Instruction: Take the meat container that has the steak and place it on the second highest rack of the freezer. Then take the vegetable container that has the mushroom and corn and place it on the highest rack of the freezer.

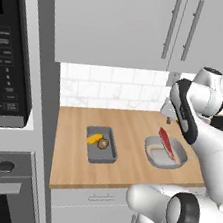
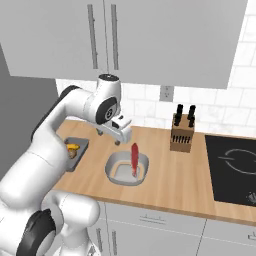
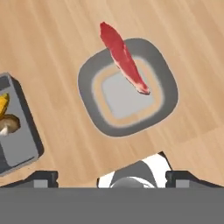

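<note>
Open air is seen above the meat container (image 1: 165, 153), where the gripper (image 2: 119, 131) hangs with jaws wide and nothing between them; the steak (image 3: 123, 57) leans up over the far rim and partly blocks that side. Bare wooden counter (image 1: 133, 132) separates it from the vegetable container (image 1: 101, 144) on the left. On the right, the knife block (image 2: 182, 132) stands well apart, and the wall cabinets (image 2: 150, 35) limit height overhead.

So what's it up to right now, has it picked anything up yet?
Gripper open, empty, hovering above the meat container. Steak leaning over its rim, untouched. Vegetable container with corn and mushroom on the counter alongside. Nothing in the way.
</note>
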You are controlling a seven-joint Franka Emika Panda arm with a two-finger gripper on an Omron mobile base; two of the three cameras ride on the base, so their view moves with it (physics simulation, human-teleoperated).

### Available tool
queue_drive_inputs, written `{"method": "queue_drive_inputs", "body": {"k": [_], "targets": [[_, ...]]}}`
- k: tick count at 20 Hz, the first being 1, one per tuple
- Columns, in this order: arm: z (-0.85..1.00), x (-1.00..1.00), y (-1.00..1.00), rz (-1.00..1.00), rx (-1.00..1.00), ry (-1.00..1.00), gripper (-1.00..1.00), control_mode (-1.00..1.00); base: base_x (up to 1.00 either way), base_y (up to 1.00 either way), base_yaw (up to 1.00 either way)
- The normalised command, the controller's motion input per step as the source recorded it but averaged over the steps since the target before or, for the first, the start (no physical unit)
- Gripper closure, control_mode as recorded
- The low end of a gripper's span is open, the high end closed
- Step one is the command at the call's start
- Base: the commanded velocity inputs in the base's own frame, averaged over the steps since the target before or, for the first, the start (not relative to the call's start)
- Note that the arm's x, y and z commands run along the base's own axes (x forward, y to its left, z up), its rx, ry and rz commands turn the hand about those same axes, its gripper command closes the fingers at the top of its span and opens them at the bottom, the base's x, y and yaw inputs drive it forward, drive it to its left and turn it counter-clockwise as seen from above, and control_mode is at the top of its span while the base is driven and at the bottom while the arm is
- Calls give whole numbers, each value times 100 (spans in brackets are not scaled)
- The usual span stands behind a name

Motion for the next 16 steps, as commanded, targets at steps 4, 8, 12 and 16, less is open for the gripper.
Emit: {"method": "queue_drive_inputs", "body": {"k": [4, 8, 12, 16], "targets": [[-75, 11, -75, -44, 15, 14, -100, -100, 0, 0, 0], [-67, 18, -14, -17, 4, 10, -100, -100, 0, 0, 0], [-76, 0, 0, -19, 0, 8, -100, -100, 0, 0, 0], [-73, 0, 0, -17, 0, 5, -100, -100, 0, 0, 0]]}}
